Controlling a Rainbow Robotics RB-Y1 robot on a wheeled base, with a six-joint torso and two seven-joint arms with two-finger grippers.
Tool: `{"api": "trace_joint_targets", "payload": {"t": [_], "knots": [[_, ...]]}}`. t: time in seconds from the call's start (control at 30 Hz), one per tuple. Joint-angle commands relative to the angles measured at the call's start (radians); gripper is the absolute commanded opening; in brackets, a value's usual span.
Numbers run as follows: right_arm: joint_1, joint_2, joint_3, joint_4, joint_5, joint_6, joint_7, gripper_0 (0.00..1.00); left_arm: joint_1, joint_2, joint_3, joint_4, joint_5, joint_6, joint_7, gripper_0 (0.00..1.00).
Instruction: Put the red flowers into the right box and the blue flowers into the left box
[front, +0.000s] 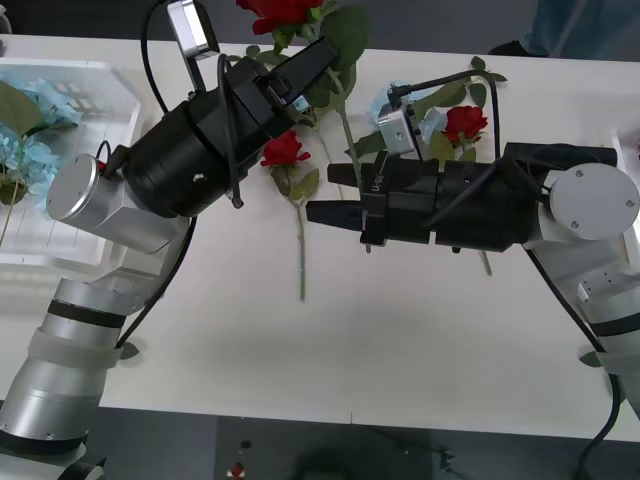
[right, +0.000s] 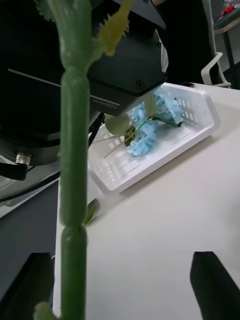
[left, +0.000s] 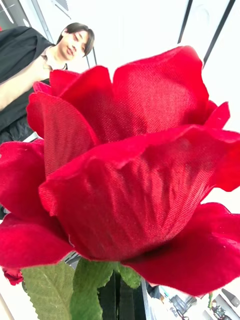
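Red flowers (front: 284, 150): deep crimson blooms, woven-cloth sheen on the petals (left: 125, 165); thin green stems and darker green serrated leaves. One bloom just beyond the left gripper (front: 318, 56), one beside its wrist, one behind the right gripper (front: 322, 195).
Blue flowers (front: 28, 160): pale sky-blue fluffy clusters, green leaf and fine green stems.
Left box (front: 95, 160): white, faintly translucent, slotted grid pattern on floor and wall (right: 195, 107).
Table (front: 330, 350): plain white.
Grippers: matt black fingers and housings; white lettering on the left housing.
Arms: black forward sections, silver-grey joints, black cables.
Stem (right: 74, 165) nearest the right gripper: mid-green, ribbed at its nodes.
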Motion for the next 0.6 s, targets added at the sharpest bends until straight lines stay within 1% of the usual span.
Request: {"api": "trace_joint_targets", "payload": {"t": [0.03, 0.37, 0.47, 0.5, 0.53, 0.57, 0.6], "knots": [[-0.015, 0.027, 0.001, -0.019, -0.015, -0.003, 0.027, 0.00, -0.043, -0.012, -0.024, -0.010, 0.007, -0.002, -0.029, 0.00], [-0.014, 0.025, 0.003, -0.019, -0.022, -0.003, 0.021, 0.00, -0.043, -0.006, -0.024, -0.008, 0.007, -0.004, -0.029, 0.01], [-0.015, 0.025, 0.006, -0.019, -0.022, -0.003, 0.018, 0.00, -0.043, 0.005, -0.024, -0.008, 0.007, -0.008, -0.029, 0.19], [-0.014, 0.025, 0.007, -0.019, -0.022, -0.003, 0.018, 0.00, -0.043, 0.008, -0.022, -0.007, 0.007, -0.008, -0.029, 0.24], [-0.015, 0.025, 0.007, -0.019, -0.022, -0.003, 0.016, 0.00, -0.043, 0.011, -0.021, -0.007, 0.008, -0.008, -0.029, 0.34], [-0.014, 0.025, 0.007, -0.019, -0.021, -0.003, 0.016, 0.00, -0.041, 0.014, -0.018, -0.007, 0.010, -0.008, -0.029, 0.47], [-0.014, 0.025, 0.007, -0.019, -0.022, -0.003, 0.015, 0.00, -0.041, 0.019, -0.016, -0.007, 0.011, -0.008, -0.029, 0.56]]}}
